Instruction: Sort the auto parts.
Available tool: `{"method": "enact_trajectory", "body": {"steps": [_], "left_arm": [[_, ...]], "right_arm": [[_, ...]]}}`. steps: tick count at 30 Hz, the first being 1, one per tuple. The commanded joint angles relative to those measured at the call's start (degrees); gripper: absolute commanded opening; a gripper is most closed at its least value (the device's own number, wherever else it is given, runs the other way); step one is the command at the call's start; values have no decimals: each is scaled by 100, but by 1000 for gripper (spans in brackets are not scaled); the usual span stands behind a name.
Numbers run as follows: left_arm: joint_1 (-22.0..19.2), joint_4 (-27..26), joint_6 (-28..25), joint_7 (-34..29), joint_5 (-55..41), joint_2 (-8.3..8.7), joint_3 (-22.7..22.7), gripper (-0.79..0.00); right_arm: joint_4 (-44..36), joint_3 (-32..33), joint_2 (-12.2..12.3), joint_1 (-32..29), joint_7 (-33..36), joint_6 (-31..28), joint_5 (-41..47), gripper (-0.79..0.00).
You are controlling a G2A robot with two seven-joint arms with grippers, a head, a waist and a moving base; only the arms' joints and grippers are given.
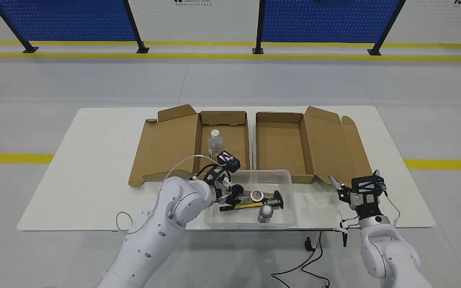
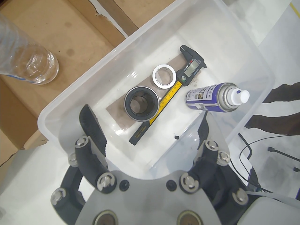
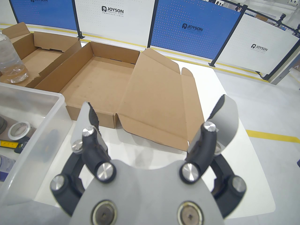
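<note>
The table [image 1: 94, 180] carries three containers: two open cardboard boxes side by side at the far middle and one clear bin [image 2: 243, 54] just near of them. The left box [image 1: 223, 117] has its lid flap folded out to the left and holds one clear bottle [image 1: 215, 142], standing upright toward the near side of the box floor. The right box [image 1: 279, 144] has its flap folded out to the right. The bin holds four parts. One black bearing [image 2: 140, 106] lies flat toward the left, and one silver ring [image 2: 164, 76] lies flat just right of it; both rest on a brown sheet [image 2: 117, 115] on the bin floor. One caliper [image 2: 168, 94] with a yellow scale runs left to right along the near side of those two, close against them, its display head toward the right. One blue spray can [image 2: 211, 98] stands near the bin's near right corner, white nozzle up, just beside the caliper. The left gripper [image 2: 144, 114] hangs over the bin's left end, above the bearing, fingers spread wide and holding nothing. The right gripper [image 3: 155, 101] sits over the near right of the table, well right of the bin and near the right box's flap, its fingers also spread wide with nothing between them.
</note>
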Motion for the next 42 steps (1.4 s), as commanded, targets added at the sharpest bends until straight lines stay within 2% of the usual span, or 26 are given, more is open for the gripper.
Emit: {"method": "enact_trajectory", "body": {"steps": [1, 3, 6, 8, 9, 18, 26, 30, 42], "left_arm": [[-65, 1, 153, -63, -62, -20, 65, 0], [-178, 77, 378, -168, -149, -49, 134, -22], [-310, 209, 659, -227, -230, -83, 195, -225], [-391, 307, 788, -295, -249, -100, 245, -394], [-424, 367, 852, -333, -254, -109, 273, -409], [-601, 781, 1226, -347, -344, -162, 379, -428], [-713, 1084, 1336, -355, -548, -194, 408, -400], [-792, 1269, 1448, -351, -743, -225, 426, -431], [-1035, 1786, 1578, -366, -1152, -297, 516, -437]], "right_arm": [[0, 0, 0, 0, 0, 0, 0, 0], [0, 0, 0, 0, 0, 0, 0, 0], [0, 0, 0, 0, 0, 0, 0, 0], [0, 0, 0, 0, 0, 0, 0, 0], [0, 0, 0, 0, 0, 0, 0, 0], [0, 0, 0, 0, 0, 0, 0, 0], [0, 0, 0, 0, 0, 0, 0, 0], [0, 0, 0, 0, 0, 0, 0, 0], [0, 0, 0, 0, 0, 0, 0, 0]]}}
